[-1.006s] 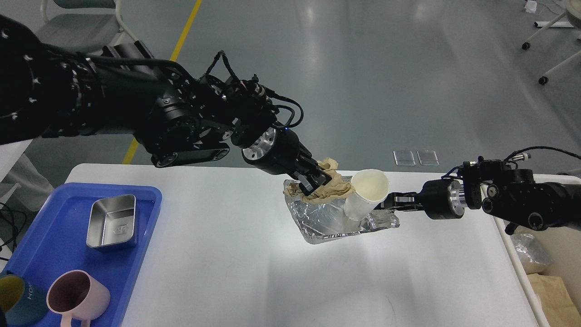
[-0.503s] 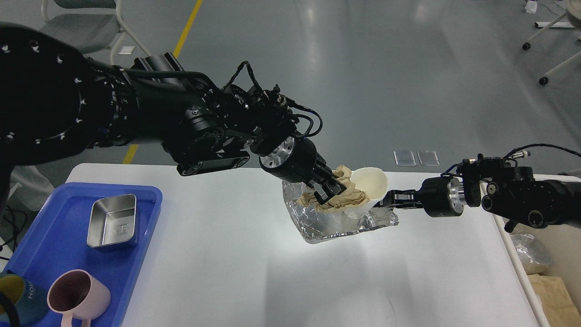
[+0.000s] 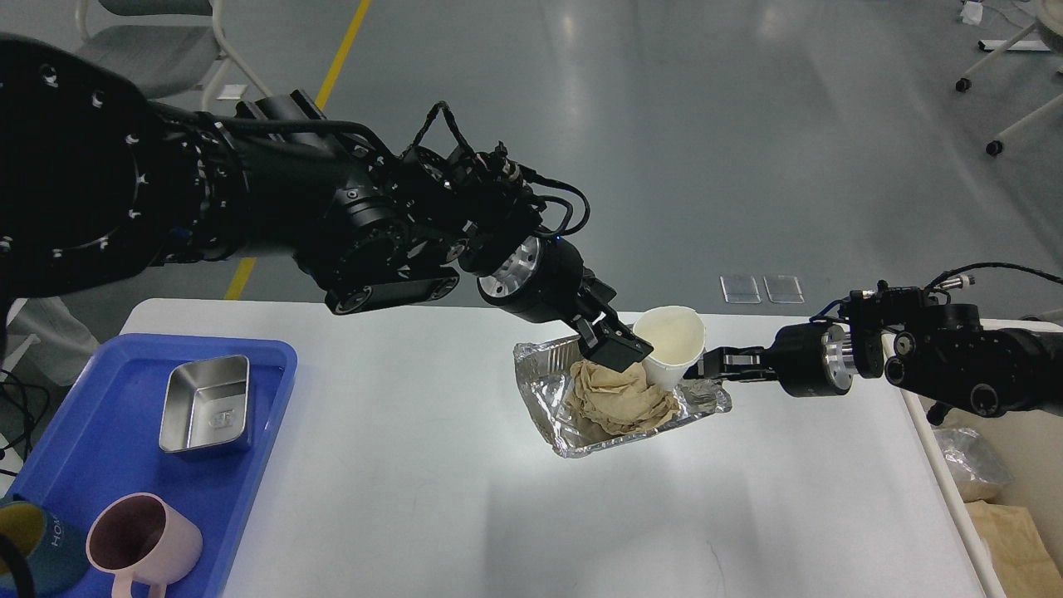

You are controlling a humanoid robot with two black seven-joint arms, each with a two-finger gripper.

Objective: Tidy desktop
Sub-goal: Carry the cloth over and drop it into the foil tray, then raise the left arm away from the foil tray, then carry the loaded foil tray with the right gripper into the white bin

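My right gripper holds a crumpled foil tray point(image 3: 541, 397) above the white desktop's far middle. A crumpled brown paper point(image 3: 616, 399) lies inside the tray. A white paper cup point(image 3: 674, 342) stands at the tray's far right corner, leaning slightly. My left gripper point(image 3: 619, 349) hovers just above the brown paper, beside the cup, open and empty. My right gripper point(image 3: 704, 365) reaches in from the right and is shut on the tray's rim, against the cup's lower side.
A blue tray point(image 3: 100, 432) at the front left holds a steel box point(image 3: 206, 405), a pink mug point(image 3: 141, 541) and a dark teal cup point(image 3: 33, 552). A bin with foil and paper waste point(image 3: 980, 482) stands beyond the desktop's right edge.
My left gripper carried the brown paper rightward over the foil tray, let it go and rose slightly. The paper now lies in the tray. The cup has tipped more upright.
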